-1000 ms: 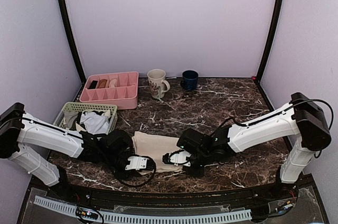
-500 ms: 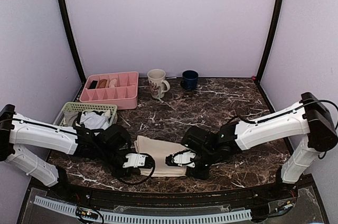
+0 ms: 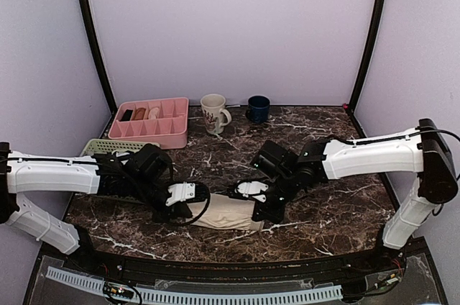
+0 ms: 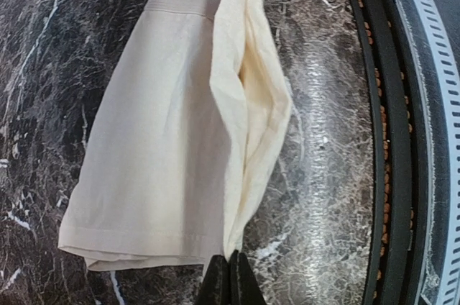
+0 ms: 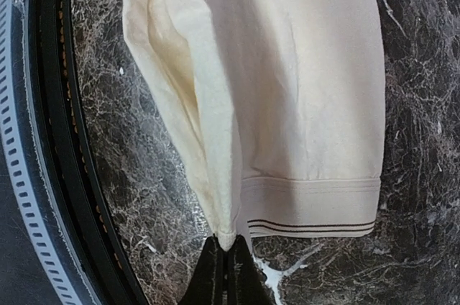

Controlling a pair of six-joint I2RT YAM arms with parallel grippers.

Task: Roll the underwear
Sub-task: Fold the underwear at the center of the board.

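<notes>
place: I work in a robot test booth | evidence: plain lilac wall panels (image 3: 230, 32) on black posts (image 3: 90, 32) box in my marble-look table (image 3: 323, 139) | props: pink organiser tray (image 3: 147, 134), cream mug (image 3: 213, 113), blue mug (image 3: 258, 108), green basket (image 3: 108, 145)

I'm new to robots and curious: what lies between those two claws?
The cream underwear: the left gripper and right gripper each pinch one end of its raised near edge, clearest in both wrist views.
</notes>
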